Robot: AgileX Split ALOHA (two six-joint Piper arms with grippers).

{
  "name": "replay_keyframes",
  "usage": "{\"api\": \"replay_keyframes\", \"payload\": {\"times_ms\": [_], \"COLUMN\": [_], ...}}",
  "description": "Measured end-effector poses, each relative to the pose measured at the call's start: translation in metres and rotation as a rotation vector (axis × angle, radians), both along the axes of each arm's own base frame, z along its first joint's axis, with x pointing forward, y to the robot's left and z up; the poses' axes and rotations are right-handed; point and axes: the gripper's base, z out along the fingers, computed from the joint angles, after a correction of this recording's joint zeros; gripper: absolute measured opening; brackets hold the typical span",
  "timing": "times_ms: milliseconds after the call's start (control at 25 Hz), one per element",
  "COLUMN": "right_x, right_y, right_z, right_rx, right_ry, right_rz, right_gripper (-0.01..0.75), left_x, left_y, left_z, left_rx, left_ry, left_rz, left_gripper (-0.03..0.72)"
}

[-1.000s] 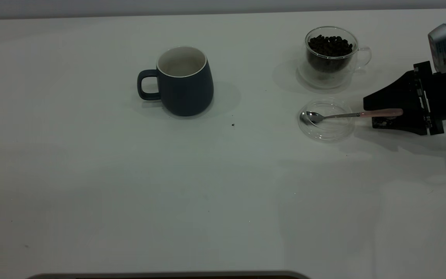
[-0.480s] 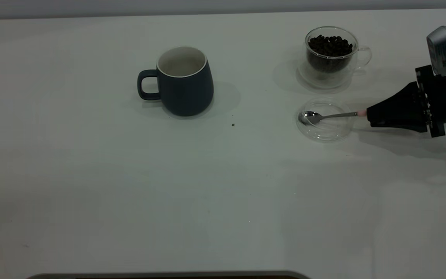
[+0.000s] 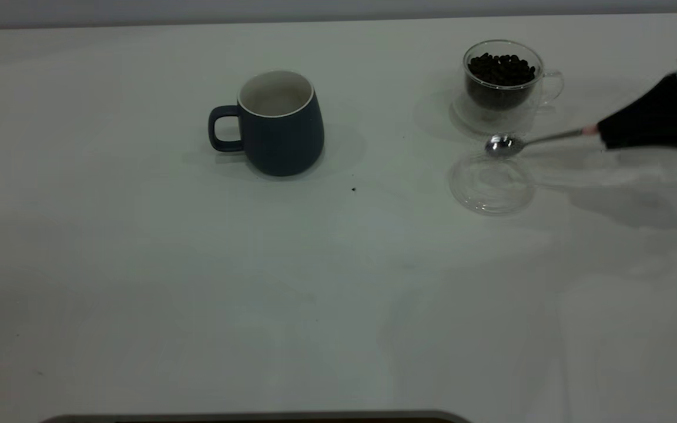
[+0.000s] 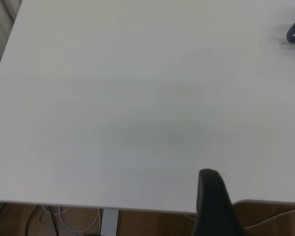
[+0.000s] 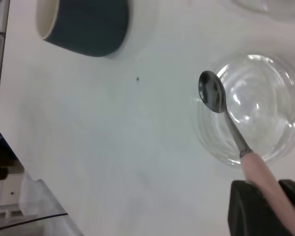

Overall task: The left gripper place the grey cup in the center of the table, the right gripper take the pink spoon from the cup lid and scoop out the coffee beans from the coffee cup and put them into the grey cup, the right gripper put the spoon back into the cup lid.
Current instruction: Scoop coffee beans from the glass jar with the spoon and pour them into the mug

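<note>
The small teaspoon with the pale pink handle and shiny metal bowl [image 3: 506, 144] is gripped at its handle end by the black tapered right claw [image 3: 600, 134], clenched on it, and is held in the air above the round clear glass lid [image 3: 491, 185], just in front of the clear double-walled glass cup [image 3: 502, 88] heaped with dark oval coffee beans [image 3: 501, 67]. The spoon is judged light and stiff, its polished stem slippery, so the matte pink handle is the better hold. The glass is judged fragile. The rounded dark blue-grey matte mug [image 3: 280, 122] is seen standing well apart on the plain white desk [image 3: 197, 282]. The black left claw [image 4: 214, 204] is parked at the desk's edge; it is open.
</note>
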Motion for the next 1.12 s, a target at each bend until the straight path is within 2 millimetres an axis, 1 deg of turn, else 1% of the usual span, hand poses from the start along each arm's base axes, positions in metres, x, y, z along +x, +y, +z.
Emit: {"api": "replay_keyframes", "payload": {"times_ms": [40, 200, 280, 360, 480, 520, 640, 720, 840, 1120], "right_x": [0.001, 0.009, 0.02, 0.036, 0.06, 0.068, 0.08, 0.084, 0.086, 0.085], "right_y": [0.0, 0.003, 0.004, 0.004, 0.002, 0.001, 0.001, 0.001, 0.003, 0.005], "right_z": [0.009, 0.058, 0.076, 0.085, 0.077, 0.069, 0.043, 0.029, 0.019, 0.013], "right_rx": [-0.001, 0.021, 0.013, -0.005, -0.046, -0.064, -0.1, -0.109, -0.109, -0.067], "right_ry": [-0.017, -0.132, -0.189, -0.216, -0.195, -0.178, -0.119, -0.093, -0.077, -0.012], "right_rz": [0.008, 0.061, 0.076, 0.063, -0.005, -0.027, -0.061, -0.084, -0.09, -0.128], "right_gripper": [0.097, 0.097, 0.097, 0.097, 0.097, 0.097, 0.097, 0.097, 0.097, 0.097], "left_x": [0.0, 0.0, 0.0, 0.0, 0.0, 0.0, 0.0, 0.0, 0.0, 0.0], "left_y": [0.0, 0.0, 0.0, 0.0, 0.0, 0.0, 0.0, 0.0, 0.0, 0.0], "left_z": [0.0, 0.0, 0.0, 0.0, 0.0, 0.0, 0.0, 0.0, 0.0, 0.0], "left_rx": [0.0, 0.0, 0.0, 0.0, 0.0, 0.0, 0.0, 0.0, 0.001, 0.002], "left_ry": [0.0, 0.0, 0.0, 0.0, 0.0, 0.0, 0.0, 0.0, 0.0, 0.0], "left_rz": [0.0, 0.0, 0.0, 0.0, 0.0, 0.0, 0.0, 0.0, -0.001, -0.001], "left_gripper": [0.501, 0.501, 0.501, 0.501, 0.501, 0.501, 0.501, 0.501, 0.501, 0.501]}}
